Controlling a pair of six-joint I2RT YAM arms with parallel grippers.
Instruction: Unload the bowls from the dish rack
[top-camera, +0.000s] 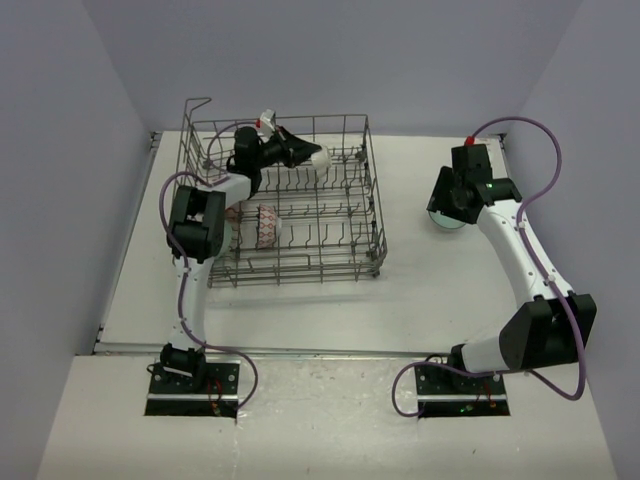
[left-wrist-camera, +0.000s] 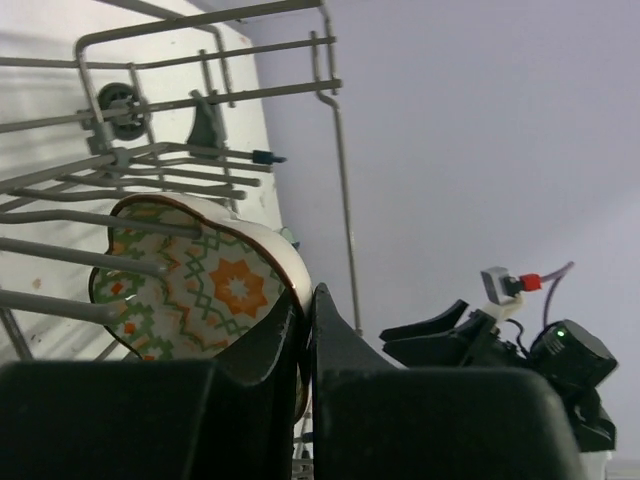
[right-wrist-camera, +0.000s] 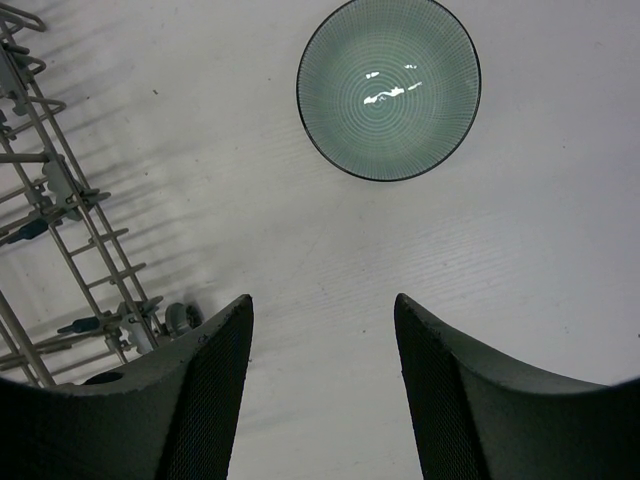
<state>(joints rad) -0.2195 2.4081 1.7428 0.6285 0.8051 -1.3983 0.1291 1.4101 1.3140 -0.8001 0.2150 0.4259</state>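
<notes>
Jaws L pinch bowl (left-wrist-camera: 200, 285); arm stretched fwd.

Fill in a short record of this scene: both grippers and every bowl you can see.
left gripper: shut on the patterned bowl by its rim, at the far side of the dish rack
right gripper: open, empty, above the table
green bowl: upright on the table, right of the rack
red-patterned bowl: on edge in the rack

Illumination was bright, even and diffuse. White glare spots marked the green bowl (right-wrist-camera: 389, 88). The dish rack (right-wrist-camera: 57, 185) cast soft, streaked shadows across the table (right-wrist-camera: 300, 250).
</notes>
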